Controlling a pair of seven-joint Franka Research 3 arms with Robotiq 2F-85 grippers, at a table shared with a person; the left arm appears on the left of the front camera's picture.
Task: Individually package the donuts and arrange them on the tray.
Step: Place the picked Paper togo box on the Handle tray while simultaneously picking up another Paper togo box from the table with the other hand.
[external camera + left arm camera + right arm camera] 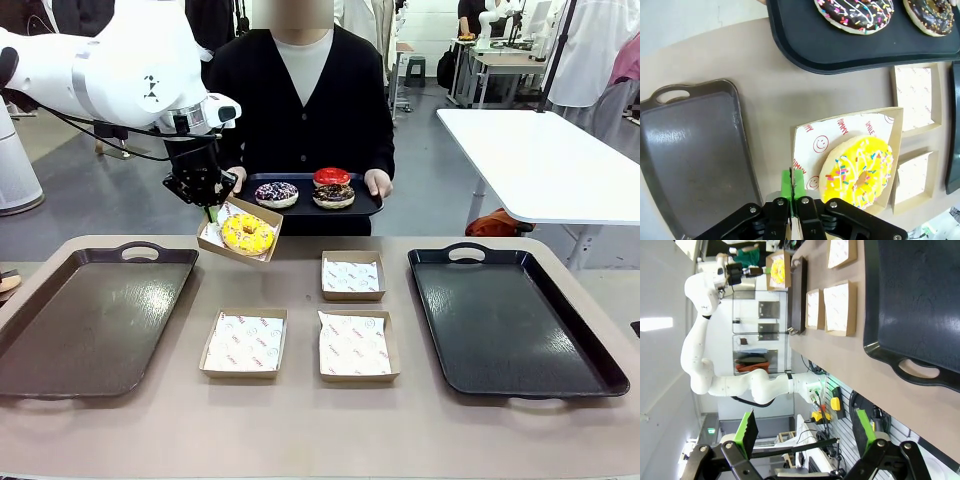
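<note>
The yellow-iced sprinkled ring donut (247, 233) lies in a shallow paper-lined cardboard box (219, 226), tilted, lifted off the counter (300, 430). My left jaws are pinched shut on that box's rim. Below them is bare counter, with a brown handled tray (90, 320) just beside. My right jaws gape wide, holding nothing.

White glossy arm (105, 62) with black cable (120, 150), black pincer (212, 212) with green pads (786, 184); person in black cardigan (255, 110) over white shirt (303, 60).
</note>
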